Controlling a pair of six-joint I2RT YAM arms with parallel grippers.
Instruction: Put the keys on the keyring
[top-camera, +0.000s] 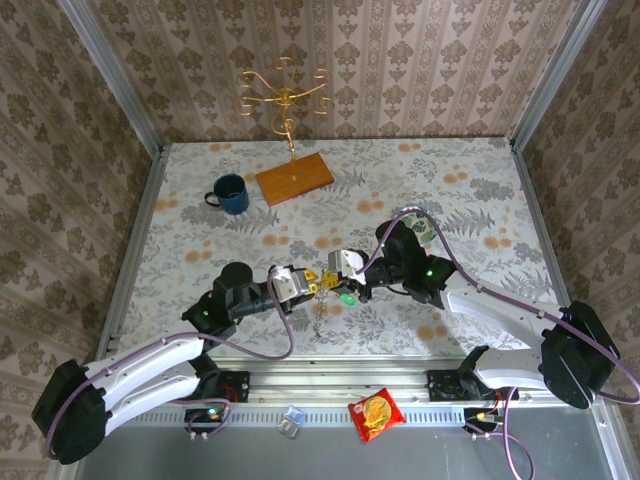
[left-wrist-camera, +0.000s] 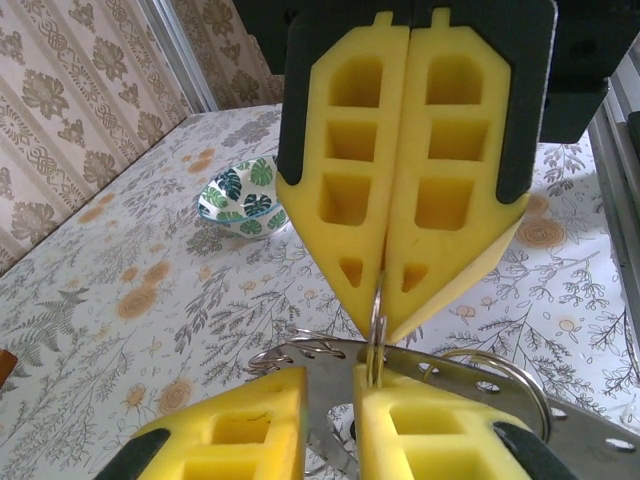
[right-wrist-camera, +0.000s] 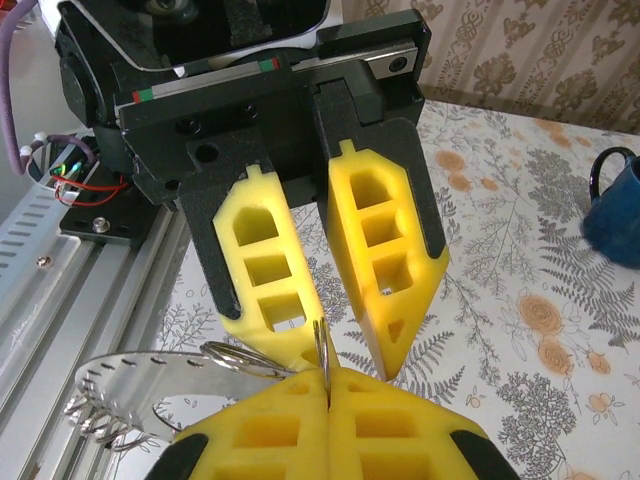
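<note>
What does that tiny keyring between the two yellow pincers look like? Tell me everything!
The keyring is a thin loop of silvery metal wire, seen edge-on, so it looks like a slim upright line. The right pincer is shut on its rim, holding it up. The left pincer faces it, fingers a little apart; whether they grip it I cannot tell. A flat grey plate with holes and more rings are right beside it.

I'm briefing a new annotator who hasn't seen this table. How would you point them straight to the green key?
Find the middle of the floral table, where the left tool and right tool meet tip to tip at the keyring. Just toward the arm bases from the right tool is the green key. Its bright green head sets it apart from the silver rings nearby.
</note>
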